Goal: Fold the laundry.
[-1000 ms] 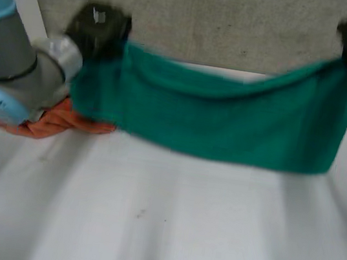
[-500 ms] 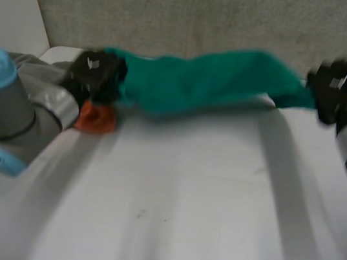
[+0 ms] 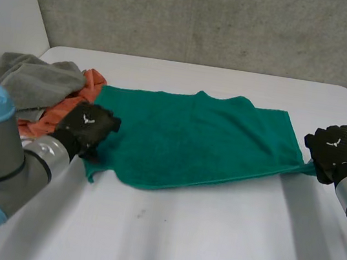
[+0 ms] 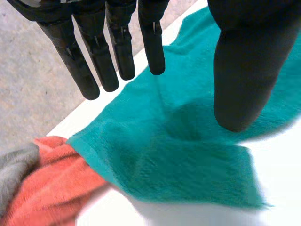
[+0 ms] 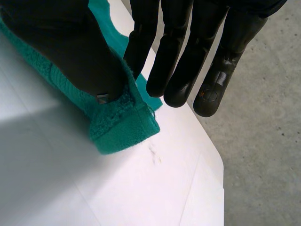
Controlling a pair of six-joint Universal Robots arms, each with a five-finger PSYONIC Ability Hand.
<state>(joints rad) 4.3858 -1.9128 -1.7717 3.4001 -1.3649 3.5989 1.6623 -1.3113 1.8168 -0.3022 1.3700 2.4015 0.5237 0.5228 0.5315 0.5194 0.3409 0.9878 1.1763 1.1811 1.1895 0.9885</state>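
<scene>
A green towel [image 3: 191, 139] lies spread flat across the white table [image 3: 177, 235]. My left hand [image 3: 86, 127] hovers at the towel's near left corner. In the left wrist view its fingers [image 4: 94, 61] are straight and its thumb stands apart above the green towel [image 4: 188, 155], so it is open and holds nothing. My right hand [image 3: 337, 151] is raised at the towel's near right corner. In the right wrist view the right hand [image 5: 61, 42] pinches the bunched corner of the towel [image 5: 122, 127] between thumb and a finger.
A crumpled orange cloth [image 3: 92, 82] and a grey cloth [image 3: 34, 80] are heaped at the table's left, just beyond my left hand. The orange cloth [image 4: 47, 183] touches the towel's left edge. The table's right edge runs close beside my right hand.
The towel hung stretched in the air between both hands; it has swung forward and come down flat on the table. My left hand has let go and opened. The right keeps its pinch.
</scene>
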